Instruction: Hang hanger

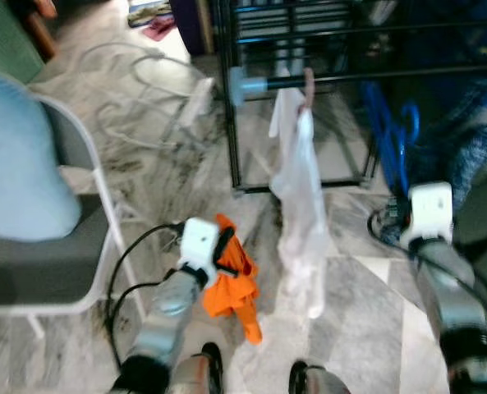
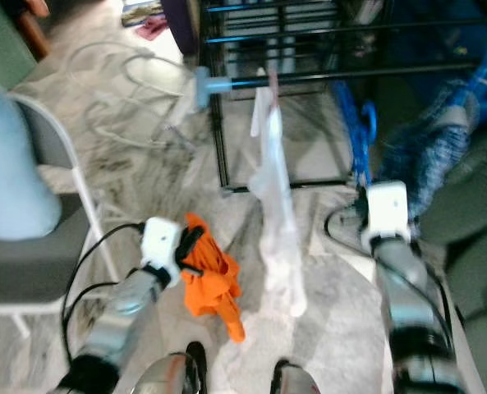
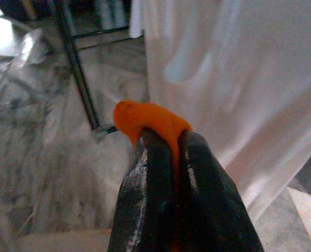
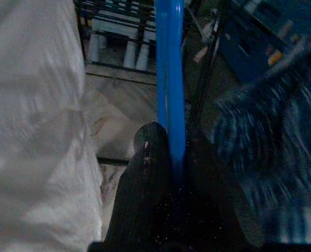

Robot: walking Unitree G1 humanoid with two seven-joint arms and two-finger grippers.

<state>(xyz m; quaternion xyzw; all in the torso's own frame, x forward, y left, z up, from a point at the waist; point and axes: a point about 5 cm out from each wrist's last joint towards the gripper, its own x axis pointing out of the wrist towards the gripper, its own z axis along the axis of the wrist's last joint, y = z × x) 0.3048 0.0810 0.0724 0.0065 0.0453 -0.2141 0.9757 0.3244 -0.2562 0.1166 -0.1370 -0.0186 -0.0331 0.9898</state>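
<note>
Left of the white garment (image 1: 302,205) hanging from the rack (image 1: 231,107), the left gripper (image 3: 168,144) pinches orange cloth (image 1: 231,283). Wrist view: right gripper (image 4: 177,149) jaws clamp the blue hanger (image 4: 170,73).

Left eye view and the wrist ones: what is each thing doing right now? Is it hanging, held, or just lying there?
White garment: hanging from the black rack's rail.
Orange cloth: pinched in the left tool, dangling.
Blue hanger: clamped between the right tool's fingers, not on the rail.
Black rack: standing upright on the floor.
White cables: lying loose on the floor.
</note>
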